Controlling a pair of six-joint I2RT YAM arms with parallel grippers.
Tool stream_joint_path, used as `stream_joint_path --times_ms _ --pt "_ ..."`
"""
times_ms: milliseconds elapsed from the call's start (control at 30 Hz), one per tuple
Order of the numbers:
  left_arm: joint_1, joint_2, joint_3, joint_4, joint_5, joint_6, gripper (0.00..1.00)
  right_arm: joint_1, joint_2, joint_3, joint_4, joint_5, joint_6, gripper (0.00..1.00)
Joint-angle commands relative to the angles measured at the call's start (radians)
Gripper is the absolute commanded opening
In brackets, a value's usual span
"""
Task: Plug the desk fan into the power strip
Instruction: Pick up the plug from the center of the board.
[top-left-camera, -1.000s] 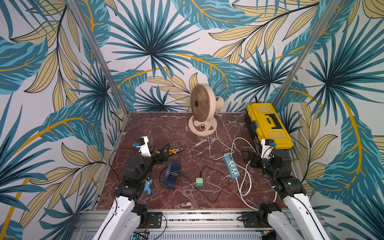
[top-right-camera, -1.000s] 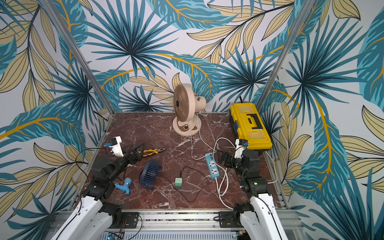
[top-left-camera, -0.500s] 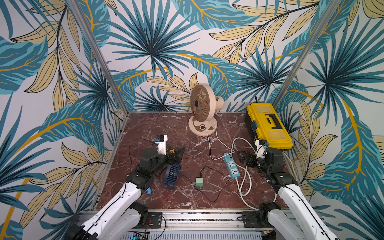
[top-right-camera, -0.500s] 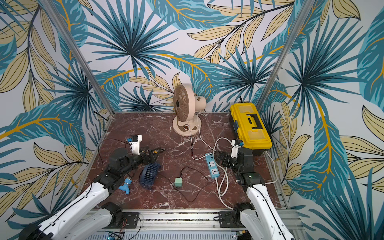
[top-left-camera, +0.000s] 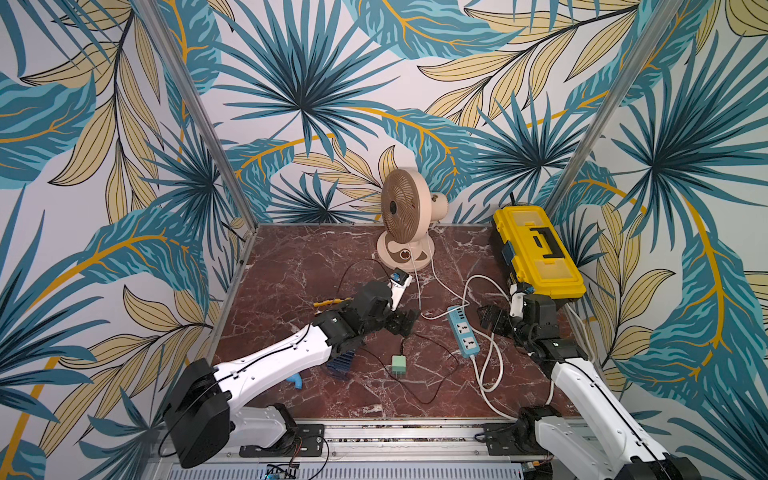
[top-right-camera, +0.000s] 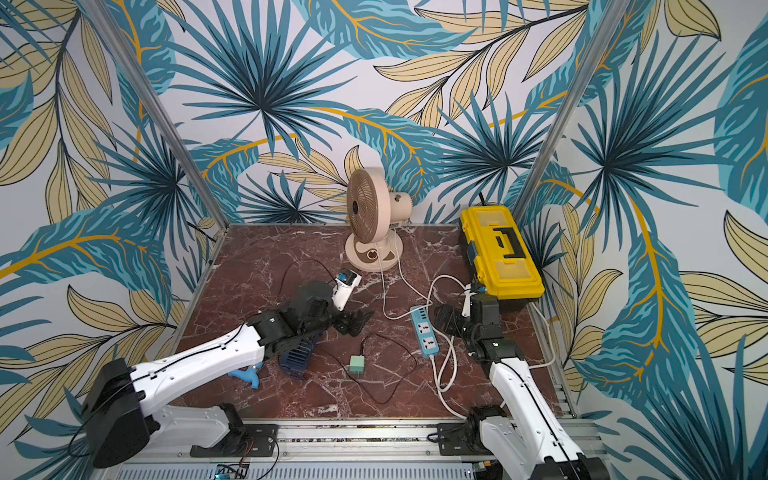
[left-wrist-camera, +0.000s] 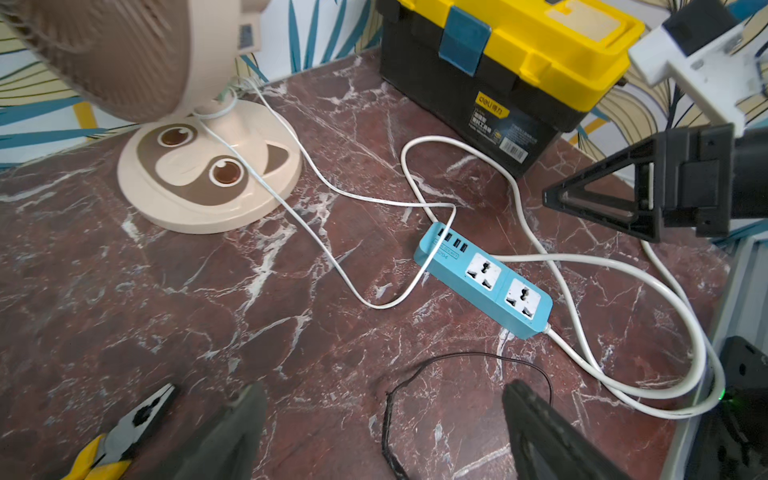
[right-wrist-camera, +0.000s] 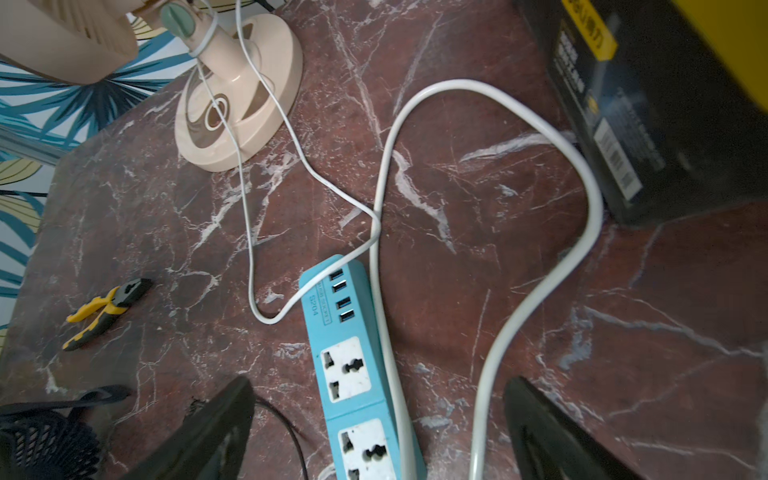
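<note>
Mid-table, slim light-blue plastic power strip (top-left-camera: 463, 334) lies between left gripper (top-left-camera: 408, 321) and right gripper (top-left-camera: 489, 319), both wide open and empty. Risk: thin white cord (right-wrist-camera: 266, 320) of round beige desk fan (top-left-camera: 401, 216) crosses strip's thick white cord (right-wrist-camera: 457, 84). Tugging could snag and drag strip. Plug end not located.

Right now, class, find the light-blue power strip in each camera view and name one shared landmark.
Top view: the power strip lies right of centre, in front of the yellow toolbox.
Top view: same place.
Left wrist: in front of the toolbox, apart from it.
Right wrist: close up, USB end toward the desk fan.
Shared landmark: the desk fan's round base.
</note>
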Motion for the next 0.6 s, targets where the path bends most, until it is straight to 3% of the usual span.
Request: stream_joint_path --times_ms 0,100,200,567 --pt "-0.046 0.119 0.121 -0.129 -0.034 0.047 0.83 -0.004 -0.032 0.009 -0.061 0.097 0.025 0.96" --pt "-0.073 0.23 0.212 -0.148 -0.004 0.056 0.75 -0.004 -0.055 0.004 -0.081 0.138 0.035 0.96" --pt "-0.076 0.328 0.315 -0.188 -0.003 0.072 0.72 -0.005 -0.07 0.0 -0.088 0.16 0.042 0.97" --pt "-0.078 0.674 0.721 -0.38 0.001 0.217 0.83 -0.005 -0.072 -0.002 -0.095 0.174 0.052 0.99"
